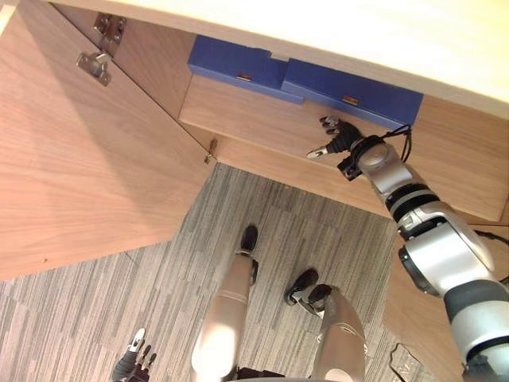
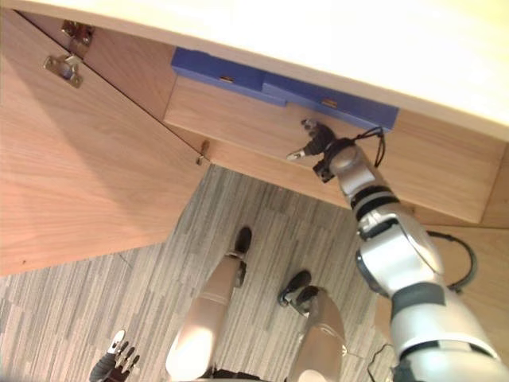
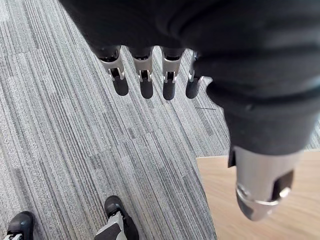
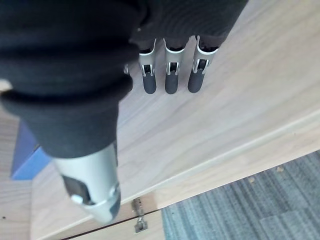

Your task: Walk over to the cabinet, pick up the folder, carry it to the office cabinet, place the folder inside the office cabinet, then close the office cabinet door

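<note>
Two flat blue folders lie side by side on the shelf of the open wooden cabinet, one to the left and one to the right. My right hand reaches in over the shelf just in front of the right folder, open, with straight fingers and thumb holding nothing. A corner of a blue folder shows beside it in the right wrist view. My left hand hangs low at my left side over the carpet, open and empty, its fingers straight.
The cabinet door stands swung wide open on my left, its metal hinges near the top. The cabinet's top overhangs the shelf. Grey striped carpet covers the floor below. A wooden panel stands to my right.
</note>
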Available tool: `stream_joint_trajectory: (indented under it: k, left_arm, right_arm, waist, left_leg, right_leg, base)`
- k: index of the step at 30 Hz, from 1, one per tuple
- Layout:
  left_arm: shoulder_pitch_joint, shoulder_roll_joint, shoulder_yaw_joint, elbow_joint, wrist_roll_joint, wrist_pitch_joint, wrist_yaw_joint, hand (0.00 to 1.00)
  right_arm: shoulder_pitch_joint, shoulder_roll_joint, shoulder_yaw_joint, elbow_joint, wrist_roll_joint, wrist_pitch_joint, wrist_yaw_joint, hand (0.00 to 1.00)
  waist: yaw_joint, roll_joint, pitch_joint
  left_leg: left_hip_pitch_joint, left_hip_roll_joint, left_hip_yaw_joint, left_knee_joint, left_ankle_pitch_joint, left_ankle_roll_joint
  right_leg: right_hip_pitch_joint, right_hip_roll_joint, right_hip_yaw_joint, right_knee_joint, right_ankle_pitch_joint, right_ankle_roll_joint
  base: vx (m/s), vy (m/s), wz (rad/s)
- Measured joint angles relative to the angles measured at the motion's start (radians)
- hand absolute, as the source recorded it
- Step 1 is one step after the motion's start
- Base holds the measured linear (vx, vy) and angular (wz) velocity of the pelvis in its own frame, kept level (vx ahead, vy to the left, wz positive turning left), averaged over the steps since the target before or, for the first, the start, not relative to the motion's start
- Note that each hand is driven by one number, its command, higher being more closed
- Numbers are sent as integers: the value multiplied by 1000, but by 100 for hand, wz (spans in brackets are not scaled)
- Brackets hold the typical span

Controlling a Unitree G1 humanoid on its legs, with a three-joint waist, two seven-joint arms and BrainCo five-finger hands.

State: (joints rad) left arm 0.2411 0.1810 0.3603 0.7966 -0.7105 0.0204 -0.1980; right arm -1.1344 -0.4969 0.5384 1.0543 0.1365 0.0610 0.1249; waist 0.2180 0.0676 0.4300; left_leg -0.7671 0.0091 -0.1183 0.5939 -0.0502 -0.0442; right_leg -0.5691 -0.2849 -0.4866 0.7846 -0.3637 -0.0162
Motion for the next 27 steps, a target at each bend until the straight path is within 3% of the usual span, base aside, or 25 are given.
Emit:
stream_joint_trajectory:
  k: [3,6,9,13,17,22,27]
  left_arm:
    - [1,0,0,0,4,0,-7,0]
    - [1,0,1,0,4,-1,-7,0]
    - [2,-8,3,15,2,-11,-8,0]
    - [5,-16,3,78,2,-22,-20,0]
    - [7,-10,3,137,4,-50,-27,0]
    - [7,43,3,187,27,-73,-27,0]
    - [6,61,45,198,47,-89,-23,0]
  right_arm:
    - [22,11,-37,-30,0,0,9,0]
    - [95,6,-37,-192,-22,24,59,0]
    - [192,13,-15,-399,104,22,120,0]
    - [195,-6,16,-491,299,-28,157,0]
    - [184,-49,47,-515,420,-60,179,0]
    - [169,-32,20,-522,552,-99,175,0]
    - [125,120,-197,-506,598,-169,54,0]
  waist:
    - [0,0,0]
    - [-2,-3,-1]
    - [-2,-5,0]
    - [-4,-10,3]
    - [0,-10,3]
    - [23,-6,5]
    - [56,30,22]
  left_leg:
    - [0,3,0,-4,2,-3]
    - [0,6,4,-14,6,-6]
    - [7,9,12,-31,8,-7]
    - [33,17,24,-58,13,-5]
    - [59,26,17,-69,13,-5]
    - [59,20,-2,-70,13,-4]
    - [55,11,-12,-70,16,-1]
  right_leg:
    - [-2,2,0,0,1,-3]
    - [-7,4,1,-6,3,-4]
    - [-9,7,8,-17,5,-2]
    - [6,21,23,-52,23,4]
    - [45,44,21,-100,43,11]
    - [56,47,9,-107,46,11]
    - [60,39,-5,-101,45,12]
  base:
    - [-12,-2,-1]
    - [8,0,-1]
    - [32,1,-3]
    - [53,11,-12]
    - [39,52,-4]
    - [-18,32,6]
    - [-36,24,8]
